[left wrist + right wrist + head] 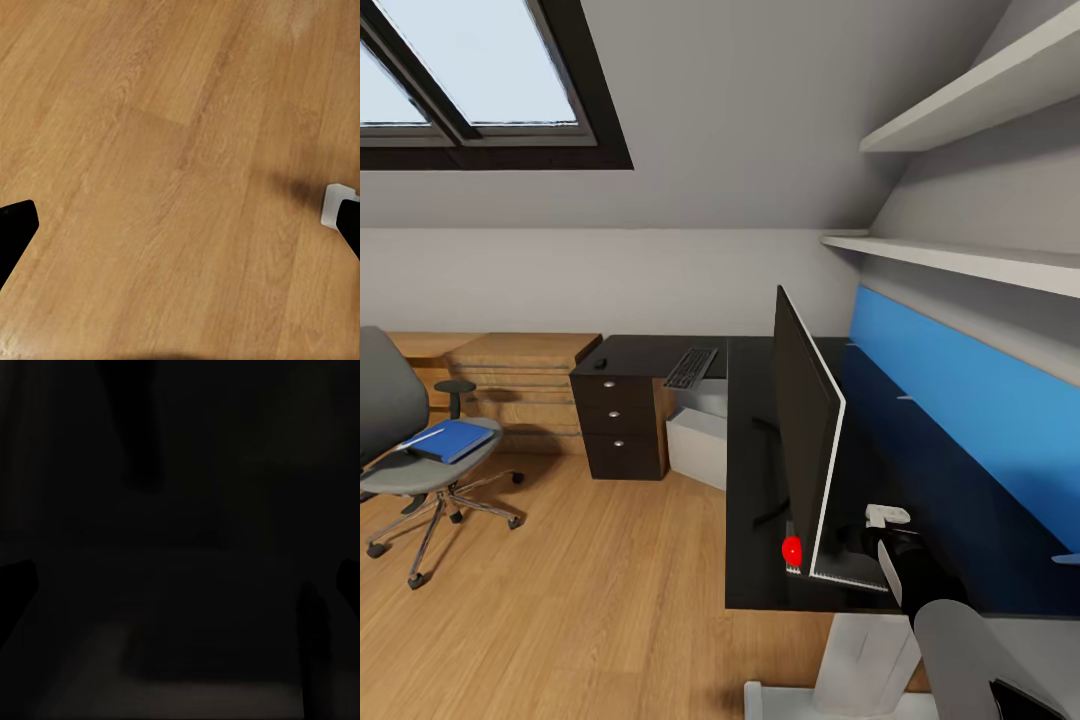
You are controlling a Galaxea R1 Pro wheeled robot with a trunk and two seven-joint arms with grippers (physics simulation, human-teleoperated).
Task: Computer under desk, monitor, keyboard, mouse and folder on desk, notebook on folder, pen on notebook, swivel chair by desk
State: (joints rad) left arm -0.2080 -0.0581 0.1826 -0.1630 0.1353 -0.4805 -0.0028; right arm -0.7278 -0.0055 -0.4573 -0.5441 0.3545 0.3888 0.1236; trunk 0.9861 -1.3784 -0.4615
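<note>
Head view, left to right. A grey swivel chair (400, 440) stands on open wooden floor (590, 600), well apart from the desk; a blue folder (450, 440) lies flat on its seat, long axis running diagonally toward the chair back. A broad strip of bare floor separates chair and desk.

A dark drawer unit (617, 420) sits below the far wing of the black L-shaped desk (755, 480). On that wing a small mouse (600, 363) lies near the left edge, and a keyboard (691, 367) lies with its long axis running away from the camera. A pale computer case (700, 440) stands under the desk.

The monitor (807, 440) stands upright on the near wing, seen almost edge-on, with its screen facing left. A red object (792, 549) lies at its base, close to the desk's front edge. The right gripper (885, 520) is just behind the monitor; its fingers look spread and empty.

Left wrist view: the left gripper (180, 232) is released, fingertips wide apart over bare floor. Right wrist view: near-black, with spread fingertips at the frame edges.
</note>
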